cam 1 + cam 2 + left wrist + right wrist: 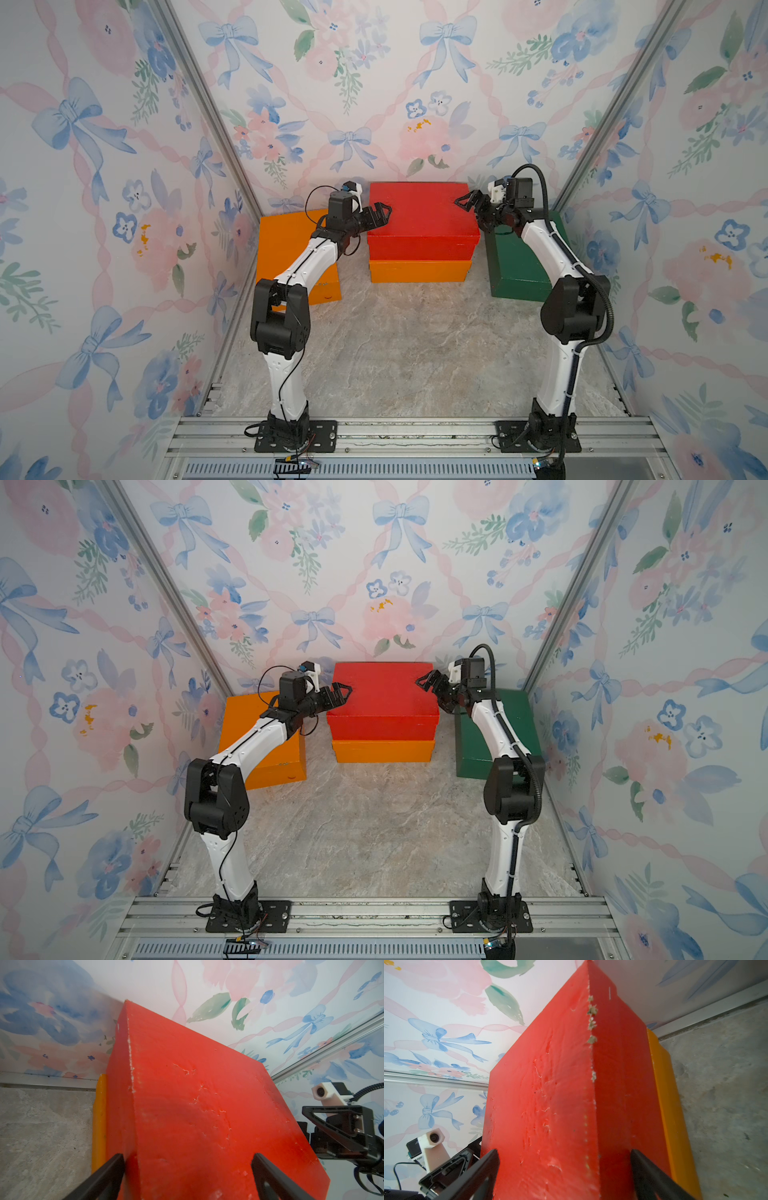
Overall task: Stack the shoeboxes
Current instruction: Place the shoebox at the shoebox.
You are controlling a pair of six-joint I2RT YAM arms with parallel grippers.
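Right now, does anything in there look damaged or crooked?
Yes. The red shoebox has paint chipped off along its top edge, with bare cardboard showing in ragged spots. The loose orange shoebox also lies slightly angled compared with the stack beside it.

1. The back wall carries white wallpaper with pink flowers, blue bows, green leaves and crossing pink ribbons.
2. The left side wall and the right side wall bear the same paper.
3. Bare metal posts run up both back corners.
4. The floor looks like matte grey-beige marbled stone.
5. Grooved metal rails cross the near edge, with a slotted strip just beyond them.
6. Light is soft and even, with faint shadows.
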